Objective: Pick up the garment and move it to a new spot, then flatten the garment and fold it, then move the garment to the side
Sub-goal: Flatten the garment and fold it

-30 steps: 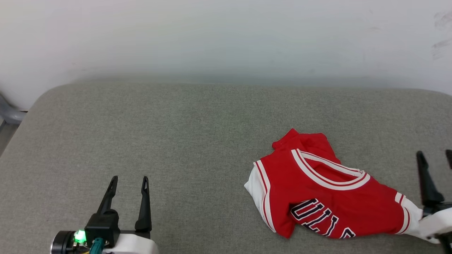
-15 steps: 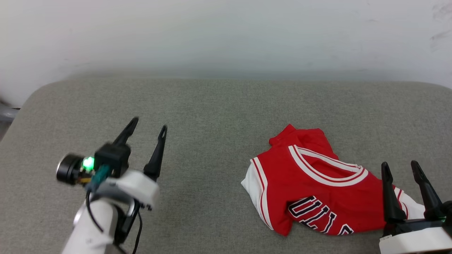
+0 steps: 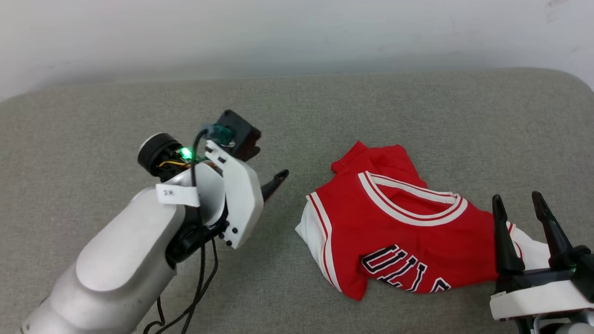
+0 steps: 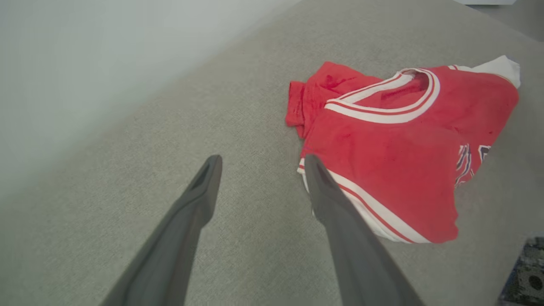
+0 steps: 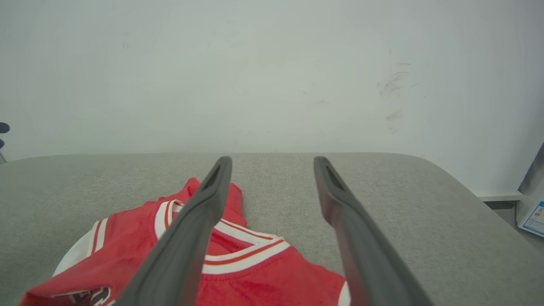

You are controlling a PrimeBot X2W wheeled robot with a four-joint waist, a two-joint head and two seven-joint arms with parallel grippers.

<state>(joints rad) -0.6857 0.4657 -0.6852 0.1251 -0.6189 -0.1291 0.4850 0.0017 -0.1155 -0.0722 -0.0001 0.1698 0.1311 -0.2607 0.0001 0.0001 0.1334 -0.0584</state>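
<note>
The garment (image 3: 394, 232) lies crumpled on the grey padded surface (image 3: 325, 106). It is a red jersey with white sleeves, striped trim and black letters. My left arm reaches in from the lower left, and one dark finger (image 3: 274, 182) points right, a short gap from the jersey's left sleeve. In the left wrist view my left gripper (image 4: 261, 160) is open and empty, with the garment (image 4: 382, 144) just past its right finger. My right gripper (image 3: 517, 197) stands open at the garment's right sleeve. Its fingers frame the collar of the garment (image 5: 263, 272) in the right wrist view.
A pale wall (image 3: 297, 32) runs behind the padded surface, whose rounded corner (image 3: 575, 81) shows at the far right. Beyond that corner stands a white-and-blue box (image 5: 531, 216). A black cable (image 3: 199, 287) hangs under my left forearm.
My left arm has reached forward and swung right, so its fingers now point at the garment. My right gripper has come in beside the right sleeve. The head camera has shifted; the garment keeps its shape.
</note>
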